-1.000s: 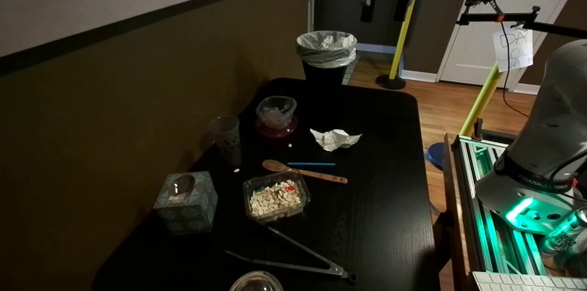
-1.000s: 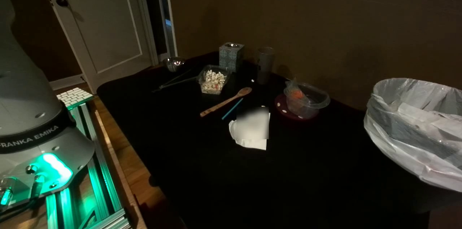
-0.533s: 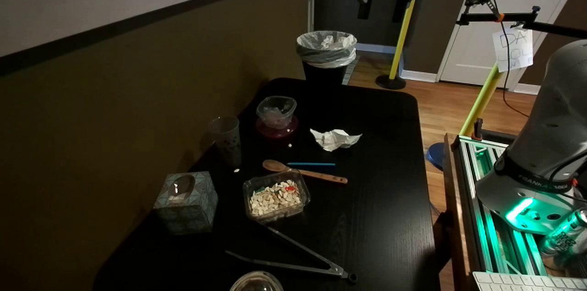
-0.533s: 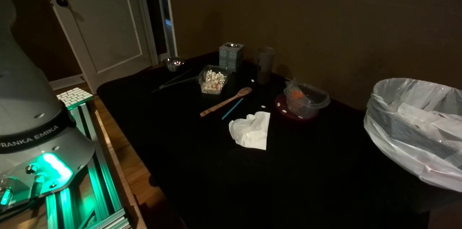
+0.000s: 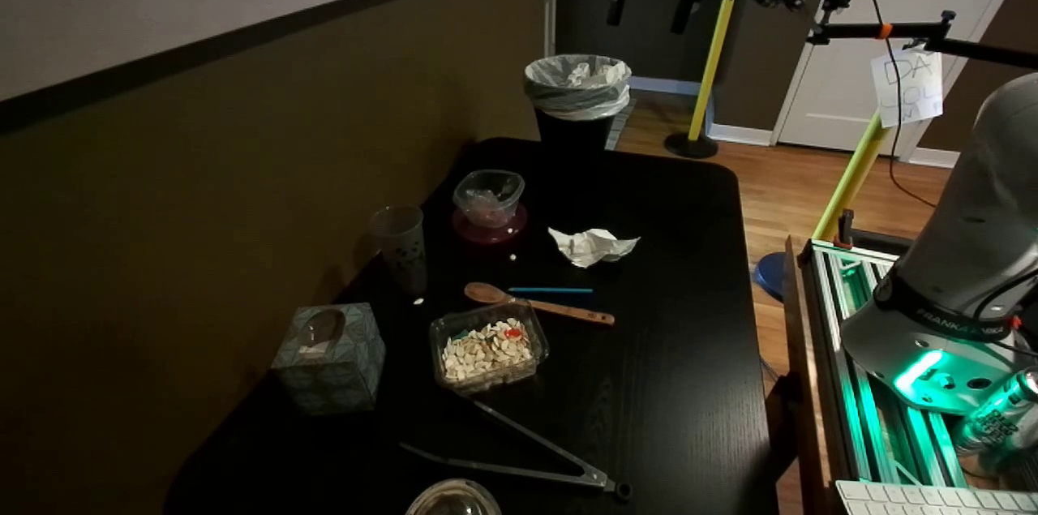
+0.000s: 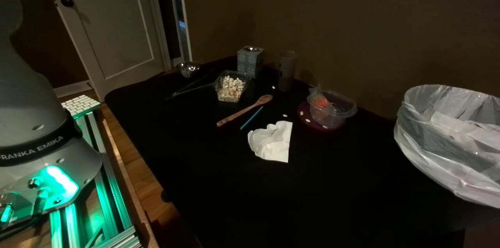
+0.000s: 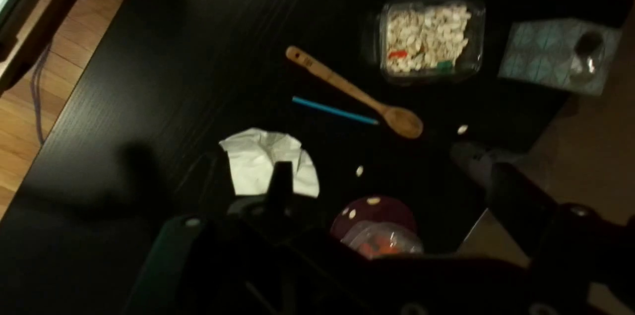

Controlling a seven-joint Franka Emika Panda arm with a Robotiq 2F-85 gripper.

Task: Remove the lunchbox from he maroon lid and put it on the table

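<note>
The tool (image 5: 647, 22) hangs high above the level of the bench (image 5: 665, 385), its two fingers (image 7: 521, 196) spread wide apart and gripping nothing. Well below it, the lunchbox (image 6: 336, 115) stands on the maroon lid (image 7: 389, 212); in the wrist view both show between the fingers, the lunchbox partly hidden by the tool's dark body. Something orange (image 6: 321, 102) shows inside the lunchbox, and a few pale flakes (image 7: 373, 201) lie on the lid, on the side away from that body in the wrist view. Also below the tool, a crumpled white paper (image 7: 250, 166) lies partly behind the finger at the left of that view, and a tall grey cup (image 5: 403, 251) shows partly behind the finger at the right. Past the fingertips there lie a thin blue stick (image 7: 335, 110) and a wooden spoon (image 7: 347, 88), near each other, then a clear rectangular box (image 7: 477, 32) holding many such flakes, with a patterned tissue box (image 7: 545, 52) near it. A pair of tongs (image 5: 598, 478) lies with its legs apart, farther from the tool than the clear box. In an exterior view, a bag-lined bin (image 5: 577, 101) shows lower than the tool, at the bench's end; how near the two are cannot be told.
</note>
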